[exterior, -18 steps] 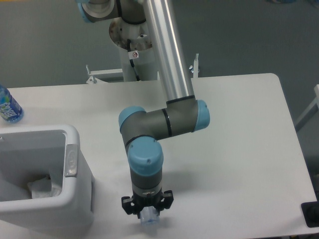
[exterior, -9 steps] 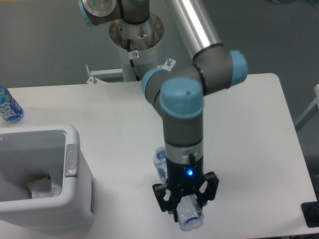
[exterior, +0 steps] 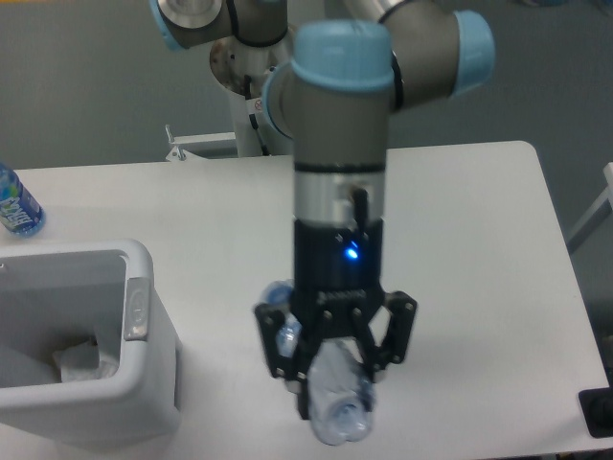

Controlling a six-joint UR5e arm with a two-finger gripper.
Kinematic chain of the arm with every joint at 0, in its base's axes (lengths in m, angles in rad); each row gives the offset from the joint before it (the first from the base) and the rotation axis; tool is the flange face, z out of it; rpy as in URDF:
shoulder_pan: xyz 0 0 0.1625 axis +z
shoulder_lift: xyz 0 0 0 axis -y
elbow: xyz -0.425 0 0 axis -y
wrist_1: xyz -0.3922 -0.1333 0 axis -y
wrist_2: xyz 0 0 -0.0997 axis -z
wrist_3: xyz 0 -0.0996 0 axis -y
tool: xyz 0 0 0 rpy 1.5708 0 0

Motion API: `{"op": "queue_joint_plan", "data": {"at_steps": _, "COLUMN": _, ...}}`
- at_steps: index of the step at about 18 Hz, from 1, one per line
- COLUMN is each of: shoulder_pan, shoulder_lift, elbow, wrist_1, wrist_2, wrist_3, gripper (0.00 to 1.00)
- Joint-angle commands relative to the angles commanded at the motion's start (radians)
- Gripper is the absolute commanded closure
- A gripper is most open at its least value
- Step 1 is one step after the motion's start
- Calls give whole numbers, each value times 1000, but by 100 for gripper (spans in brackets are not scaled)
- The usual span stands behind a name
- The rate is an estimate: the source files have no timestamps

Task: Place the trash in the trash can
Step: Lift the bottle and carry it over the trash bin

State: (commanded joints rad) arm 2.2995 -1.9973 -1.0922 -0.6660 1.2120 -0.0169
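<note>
- Gripper [exterior: 335, 379] is now riding high over the table [exterior: 479, 240], fingers clamped on the flattened bottle [exterior: 337, 402]; a second ago it was down low at the front edge.
- Bottle is hanging between the fingers, crushed body poking out below, cap end sticking out on the left side near the wrist. It is clear of the tabletop as far as I can judge.
- Arm has been swinging and lifting over the last second, so I'm reading this as pick done, carry starting.
- Trash can [exterior: 144, 383] is sitting at the left front, well apart from the gripper. Crumpled wrapper [exterior: 81, 362] is already lying inside it.
- Intact blue bottle [exterior: 17, 206] is staying put at the far left edge; I'm leaving it alone.
- Next I'm needing a leftward move over the can opening, then release. Grip looks off-centre, so I'm watching for slip.
</note>
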Motion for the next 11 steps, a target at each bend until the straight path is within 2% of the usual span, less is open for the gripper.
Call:
{"op": "queue_joint_plan", "data": {"at_steps": 2, "shoulder_pan": -43, "shoulder_lift": 0, "elbow": 0, "wrist_1": 17, "wrist_2": -6, "wrist_3": 3, "gripper": 40}}
{"op": "queue_joint_plan", "data": {"at_steps": 11, "shoulder_pan": -215, "shoulder_lift": 6, "elbow": -15, "wrist_1": 20, "wrist_2": -6, "wrist_3": 23, "gripper": 40}}
